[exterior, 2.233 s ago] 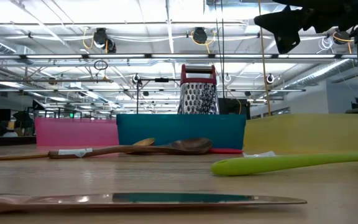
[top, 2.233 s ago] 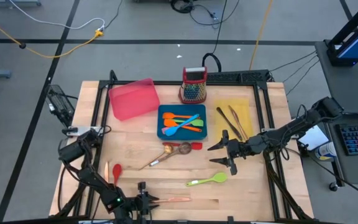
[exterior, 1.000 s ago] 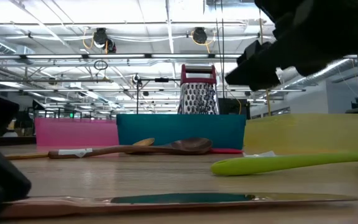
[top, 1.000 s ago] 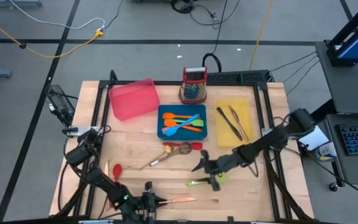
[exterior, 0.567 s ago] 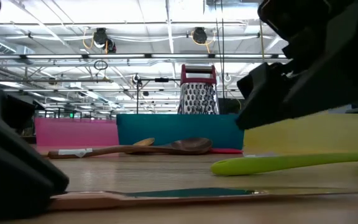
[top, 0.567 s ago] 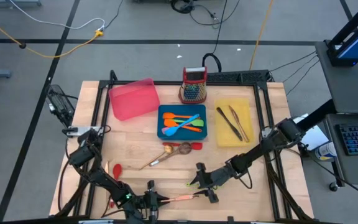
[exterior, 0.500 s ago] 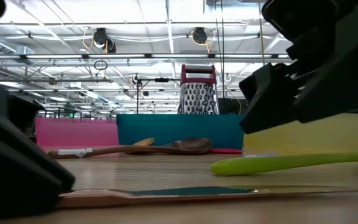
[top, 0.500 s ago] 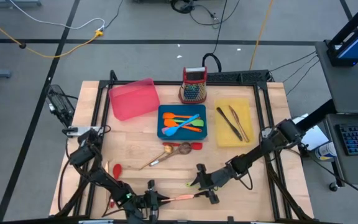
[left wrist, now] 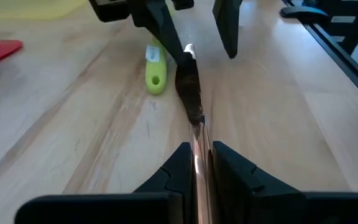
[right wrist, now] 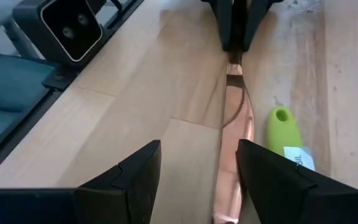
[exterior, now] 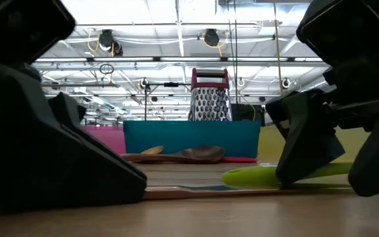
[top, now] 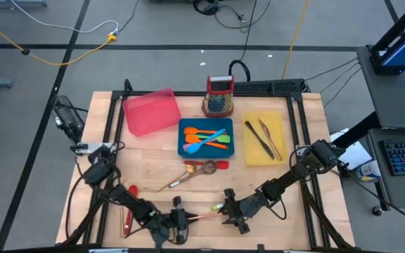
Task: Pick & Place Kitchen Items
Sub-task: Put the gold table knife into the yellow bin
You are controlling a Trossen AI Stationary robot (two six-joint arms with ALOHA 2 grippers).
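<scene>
A copper-toned knife (top: 202, 216) lies near the table's front edge, between my two grippers. My left gripper (top: 181, 221) is shut on its handle end. My right gripper (top: 226, 212) is open and low at the knife's blade end; its fingers (right wrist: 135, 174) stand on either side of the blade (right wrist: 232, 149), and I see no contact. A green silicone spatula (exterior: 255, 176) lies just beyond the knife, partly hidden under my right gripper; its handle end shows in the left wrist view (left wrist: 155, 74). My left gripper pinches the knife's handle (left wrist: 197, 155) between its two fingers. The fingers come nearly level from the table's left and lie along the knife. The blade (left wrist: 188, 87) sticks out ahead toward my right gripper, low over the wood; whether it rests on the table I cannot tell.
A blue tray (top: 185, 149) holds orange and blue utensils, a yellow tray (top: 276, 112) holds dark utensils, and a pink tray (top: 151, 111) stands at the far left. A grater (top: 219, 96) stands at the back. Wooden spoons (top: 188, 173) and a red spoon (top: 131, 192) lie on the table.
My right gripper has come down and toward the table's near edge, onto the knife's blade end. My left gripper has gone toward the table's right edge and a little away from the near edge, and the knife has slid that way with it.
</scene>
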